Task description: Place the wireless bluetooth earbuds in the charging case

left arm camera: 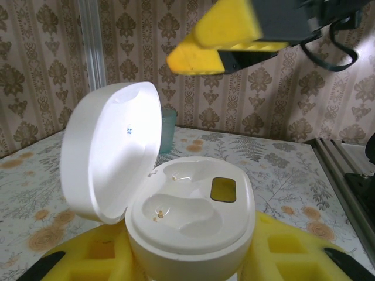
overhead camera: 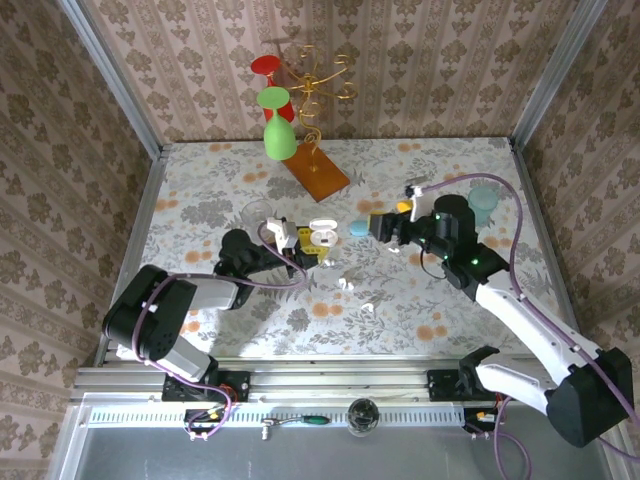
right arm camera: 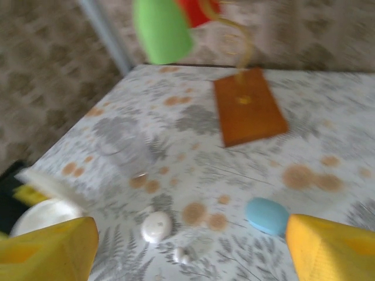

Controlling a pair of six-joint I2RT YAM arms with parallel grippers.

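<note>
The left gripper [left arm camera: 190,263] has its yellow pads [left arm camera: 281,252] clamped on the base of the white case [left arm camera: 193,211]. The lid is tipped up and both sockets are bare. The right gripper [right arm camera: 190,257] hangs near it on the right, fingers [right arm camera: 50,249] spread wide with nothing between them. A blue case [right arm camera: 266,215] lies just ahead of them. Earbuds [overhead camera: 345,283] lie loose on the table [overhead camera: 200,310] toward the front edge, apart from both grippers, with bare table around them. A glass [overhead camera: 258,213] stands just behind the left gripper. A cup stand [overhead camera: 318,170] sits by the back edge and a teal cup [overhead camera: 484,205] by the right edge.
</note>
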